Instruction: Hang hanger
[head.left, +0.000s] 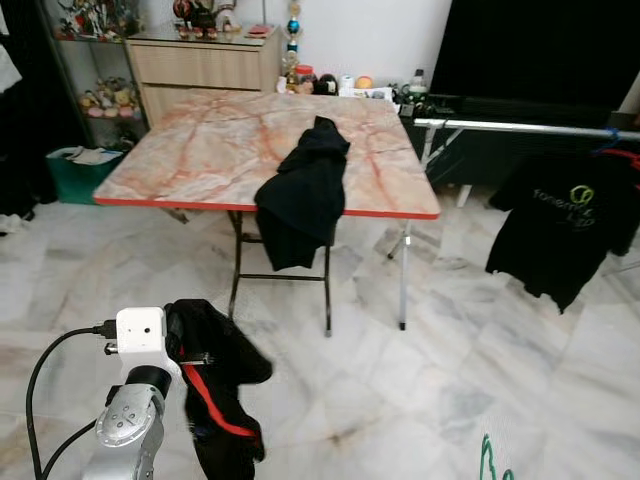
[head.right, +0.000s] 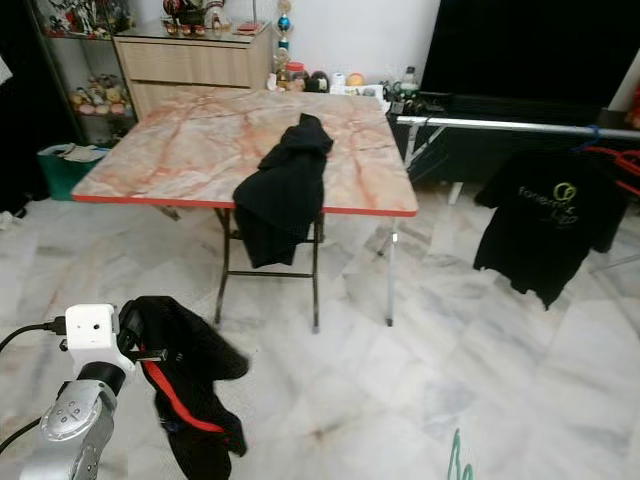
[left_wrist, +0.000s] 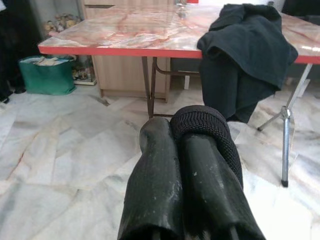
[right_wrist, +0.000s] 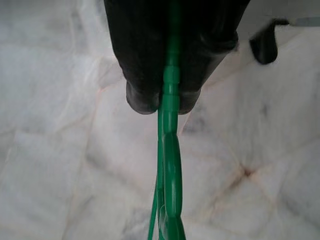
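- My right gripper (right_wrist: 162, 102) is clamped on the green hanger (right_wrist: 169, 200), low at near right.
- My left gripper (left_wrist: 185, 150), fingers together, holds black clothing with a red stripe (head.left: 215, 405).
- The drying rail (head.left: 520, 127) lies far right, nearer my right arm.

Open marble floor (head.left: 480, 350) ahead — folding table (head.left: 200, 150) blocks left, clothes rail (head.left: 520, 126) crosses right.
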